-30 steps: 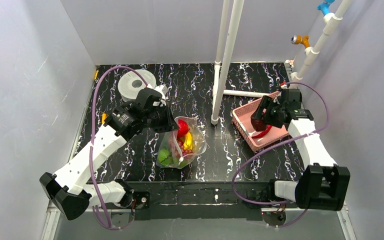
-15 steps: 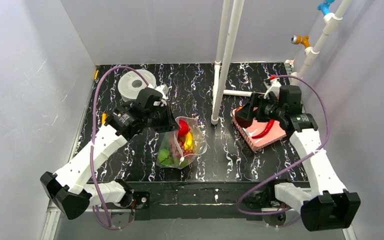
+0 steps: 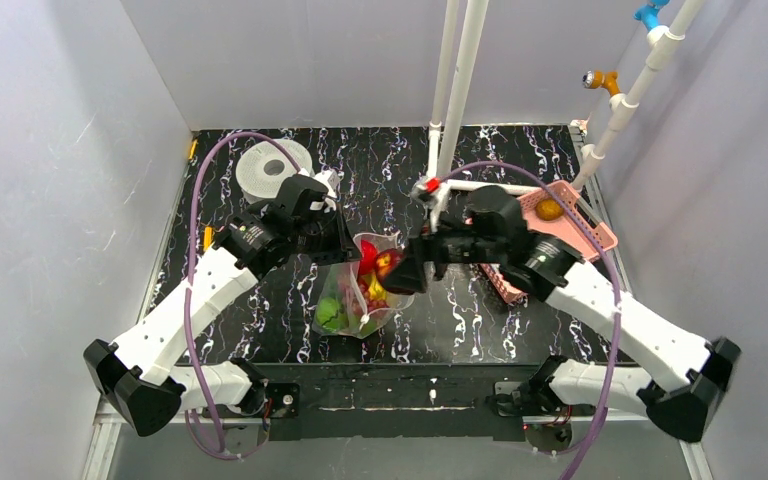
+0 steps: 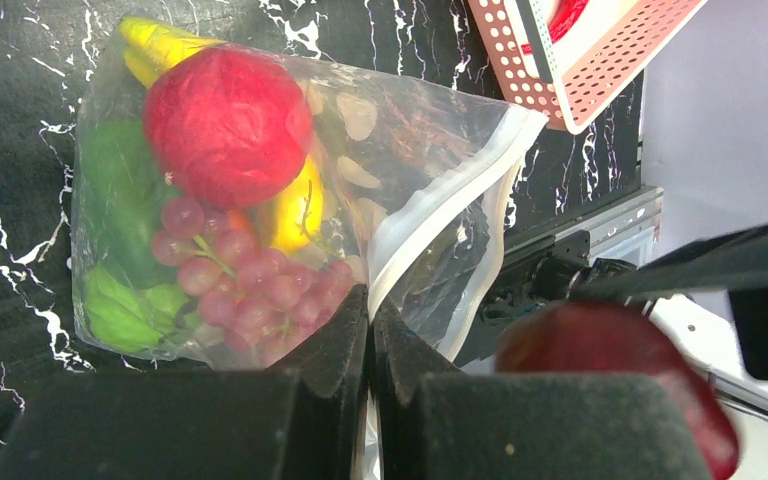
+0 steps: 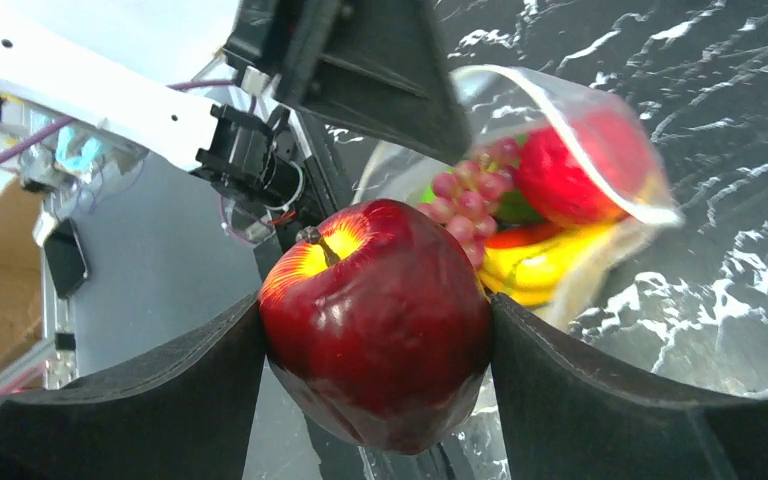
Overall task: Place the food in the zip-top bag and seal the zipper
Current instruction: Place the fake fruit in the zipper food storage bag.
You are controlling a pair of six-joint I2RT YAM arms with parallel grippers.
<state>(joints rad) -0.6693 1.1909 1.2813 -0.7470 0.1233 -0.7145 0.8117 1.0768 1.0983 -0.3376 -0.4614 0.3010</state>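
The clear zip-top bag [image 3: 352, 305] lies mid-table with food inside: a red round fruit [image 4: 225, 125], purple grapes [image 4: 250, 280], a yellow piece [image 4: 298, 205] and green pieces [image 4: 120, 200]. My left gripper [image 4: 370, 318] is shut on the bag's mouth edge, lifting one lip by the zipper [image 4: 455, 188]; from above the left gripper [image 3: 343, 246] sits at the bag's far left corner. My right gripper [image 5: 378, 345] is shut on a dark red apple [image 5: 380, 320]. In the top view the right gripper [image 3: 400, 273] holds that apple [image 3: 388, 264] right at the bag's open mouth.
A pink latticed basket [image 3: 596, 228] stands at the back right, partly behind my right arm, with a small orange piece [image 3: 548, 209] in it. Two white pipes [image 3: 457, 110] rise just behind the bag. A grey-white spool [image 3: 265, 170] sits at the back left.
My right arm has swung left from the basket to the bag's mouth, carrying the apple. The basket has stayed where it was. The left gripper has kept its hold.
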